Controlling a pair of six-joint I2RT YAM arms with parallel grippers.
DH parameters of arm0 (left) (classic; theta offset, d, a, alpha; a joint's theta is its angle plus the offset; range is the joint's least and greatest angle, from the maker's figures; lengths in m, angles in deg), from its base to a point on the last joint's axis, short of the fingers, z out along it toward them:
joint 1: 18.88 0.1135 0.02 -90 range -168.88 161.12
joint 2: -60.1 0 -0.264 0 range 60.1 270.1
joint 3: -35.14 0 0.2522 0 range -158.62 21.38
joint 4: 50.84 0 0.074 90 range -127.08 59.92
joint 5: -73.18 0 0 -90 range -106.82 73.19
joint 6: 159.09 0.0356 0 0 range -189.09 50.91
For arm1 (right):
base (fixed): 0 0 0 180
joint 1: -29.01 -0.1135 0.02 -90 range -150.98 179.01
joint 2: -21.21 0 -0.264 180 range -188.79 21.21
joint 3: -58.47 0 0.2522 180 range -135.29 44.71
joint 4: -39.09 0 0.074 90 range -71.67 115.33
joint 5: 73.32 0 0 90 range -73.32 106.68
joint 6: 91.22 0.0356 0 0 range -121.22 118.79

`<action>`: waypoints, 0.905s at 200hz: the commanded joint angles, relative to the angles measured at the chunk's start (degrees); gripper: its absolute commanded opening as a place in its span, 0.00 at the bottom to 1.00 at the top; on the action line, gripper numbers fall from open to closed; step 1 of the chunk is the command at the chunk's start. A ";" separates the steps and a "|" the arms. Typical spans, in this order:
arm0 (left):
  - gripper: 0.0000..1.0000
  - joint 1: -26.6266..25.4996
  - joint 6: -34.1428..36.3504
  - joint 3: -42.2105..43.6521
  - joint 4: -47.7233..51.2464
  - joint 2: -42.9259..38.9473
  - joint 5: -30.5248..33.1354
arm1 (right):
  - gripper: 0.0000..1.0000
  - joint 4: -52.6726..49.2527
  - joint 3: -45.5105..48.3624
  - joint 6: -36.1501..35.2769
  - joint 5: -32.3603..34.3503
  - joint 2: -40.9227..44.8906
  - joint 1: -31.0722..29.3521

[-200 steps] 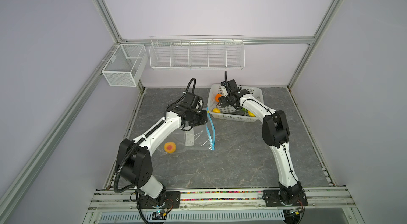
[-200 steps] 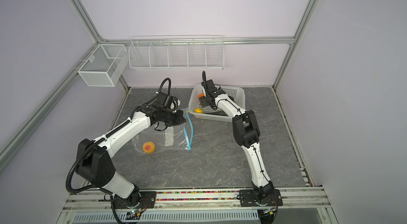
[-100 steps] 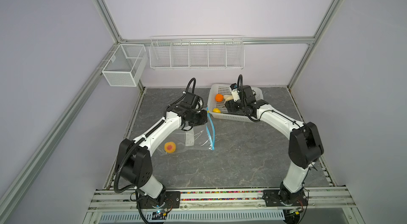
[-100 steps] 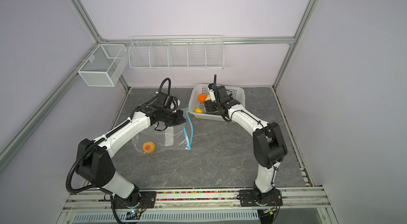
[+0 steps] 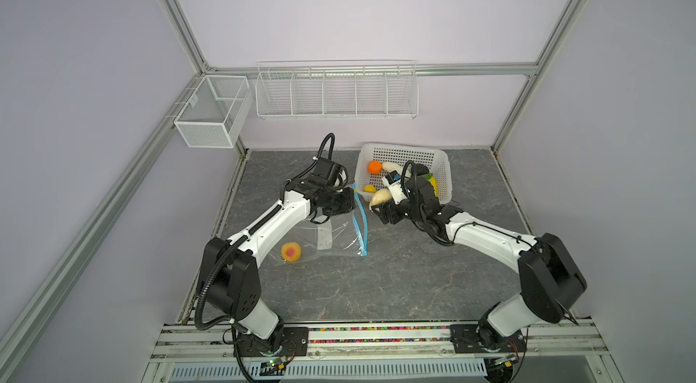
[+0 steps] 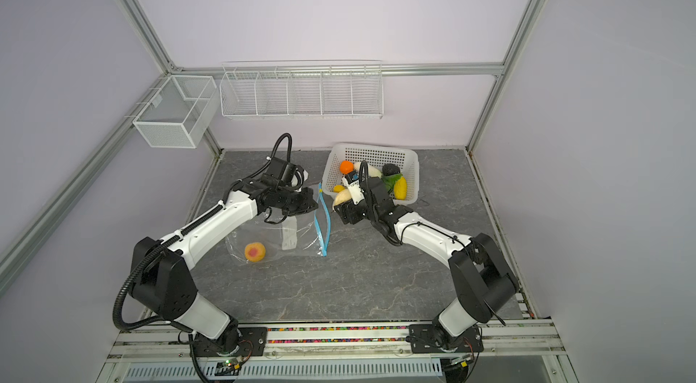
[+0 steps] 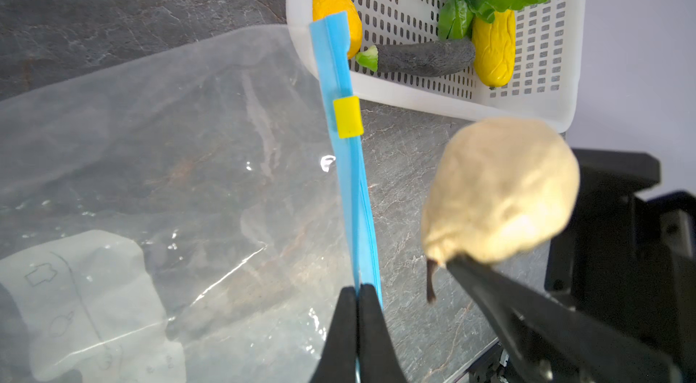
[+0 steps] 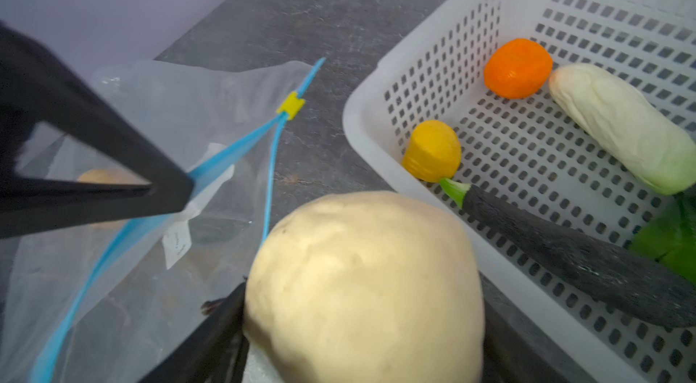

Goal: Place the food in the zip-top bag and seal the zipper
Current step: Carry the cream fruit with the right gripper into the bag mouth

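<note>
The left gripper [image 7: 357, 296] is clamped shut on the blue zipper [image 7: 335, 72], by which the mouth of the zip-top bag [image 7: 169, 136] is held lifted and parted. The right gripper [image 5: 381, 208] is closed around a cream-white toy pear [image 5: 378, 197], held just right of that mouth; the zipper's long axis runs near to far, so a leftward move is judged to be needed. 1 peach-like fruit [image 5: 290, 251] lies inside already. More food is left in the white basket [image 7: 414, 98], far right. The bag's white label [image 5: 324, 238] is too faint to be read
</note>
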 commanded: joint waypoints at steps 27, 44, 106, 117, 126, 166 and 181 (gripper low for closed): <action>0.00 0.28 0.43 -1.09 1.30 -0.11 -0.33 | 0.64 9.44 1.43 -1.64 0.96 -0.73 -3.36; 0.00 0.27 0.35 -1.14 1.16 -0.28 -0.48 | 0.64 8.69 0.92 -1.83 1.56 -1.16 -4.11; 0.00 0.29 -0.08 -1.11 0.78 -1.04 -0.81 | 0.64 8.03 1.23 -2.59 -0.18 -1.75 -6.30; 0.00 0.23 -0.24 -1.14 0.79 -1.13 -0.78 | 0.64 8.07 1.15 -2.53 -0.61 -2.30 -6.39; 0.00 0.23 -0.38 -1.00 0.61 -1.22 -0.83 | 0.64 8.25 1.20 -2.50 -1.08 -2.63 -6.38; 0.00 0.22 -1.44 0.02 -0.85 -1.90 -1.79 | 0.64 7.69 0.47 -2.68 -2.13 -4.67 -6.45; 0.00 0.22 -1.82 0.51 -1.33 -2.20 -2.02 | 0.65 7.45 0.49 -2.77 -1.86 -5.17 -6.50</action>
